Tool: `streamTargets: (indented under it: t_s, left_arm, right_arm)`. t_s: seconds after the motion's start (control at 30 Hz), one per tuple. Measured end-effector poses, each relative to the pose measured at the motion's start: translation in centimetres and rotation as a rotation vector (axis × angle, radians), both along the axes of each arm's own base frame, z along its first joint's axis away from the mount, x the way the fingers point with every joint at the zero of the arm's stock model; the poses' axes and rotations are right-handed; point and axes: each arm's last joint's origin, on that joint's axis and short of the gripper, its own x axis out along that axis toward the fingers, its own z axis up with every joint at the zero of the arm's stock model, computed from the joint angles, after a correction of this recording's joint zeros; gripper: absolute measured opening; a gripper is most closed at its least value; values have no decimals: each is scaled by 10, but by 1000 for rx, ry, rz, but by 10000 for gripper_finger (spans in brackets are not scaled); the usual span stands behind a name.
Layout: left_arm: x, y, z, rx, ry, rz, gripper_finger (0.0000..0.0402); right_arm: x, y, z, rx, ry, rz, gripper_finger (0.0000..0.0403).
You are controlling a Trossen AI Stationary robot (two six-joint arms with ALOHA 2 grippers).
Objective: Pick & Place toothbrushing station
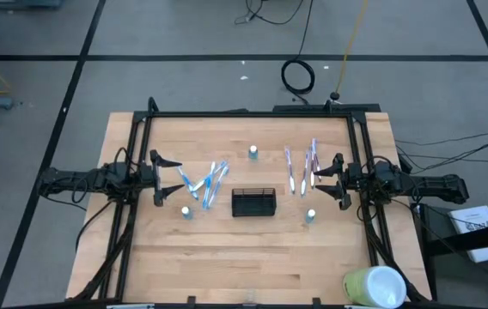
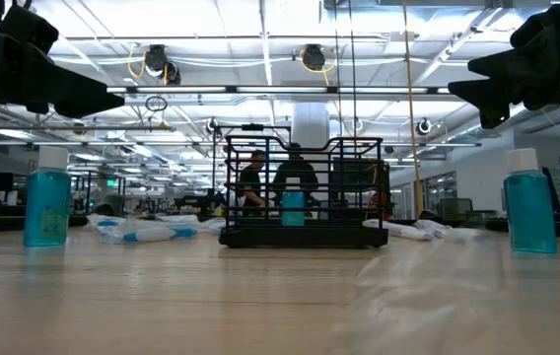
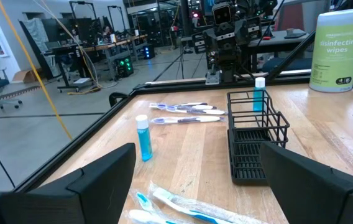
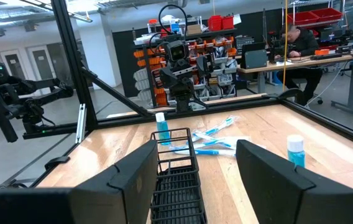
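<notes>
The toothbrushing station, a small black wire-mesh holder (image 1: 253,202), stands on its base at the table's middle; it also shows in the low view (image 2: 305,192), the left wrist view (image 3: 255,144) and the right wrist view (image 4: 176,180). My left gripper (image 1: 169,179) is open and empty, above the table left of the holder. My right gripper (image 1: 329,181) is open and empty, right of it. Wrapped toothbrushes lie in a left pile (image 1: 205,180) and a right pile (image 1: 302,165). Small blue bottles stand at the far middle (image 1: 253,153), near left (image 1: 186,212) and near right (image 1: 310,215).
A black metal frame (image 1: 253,113) runs around the table. A tub of disinfecting wipes (image 1: 375,287) stands at the near right corner. People sit at benches in the room beyond the table (image 4: 301,43).
</notes>
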Motion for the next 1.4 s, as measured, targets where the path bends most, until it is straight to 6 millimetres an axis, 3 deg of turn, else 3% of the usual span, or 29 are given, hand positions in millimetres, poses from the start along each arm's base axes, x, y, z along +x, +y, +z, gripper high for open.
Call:
streamTargets:
  t_s: [1.23,1.4]
  left_arm:
    - [0,0,0,0,-1,0,351]
    - [0,0,0,0,0,0,351]
  right_arm:
    - [0,0,1,0,-12,0,210]
    - [0,0,1,135,-11,13,210]
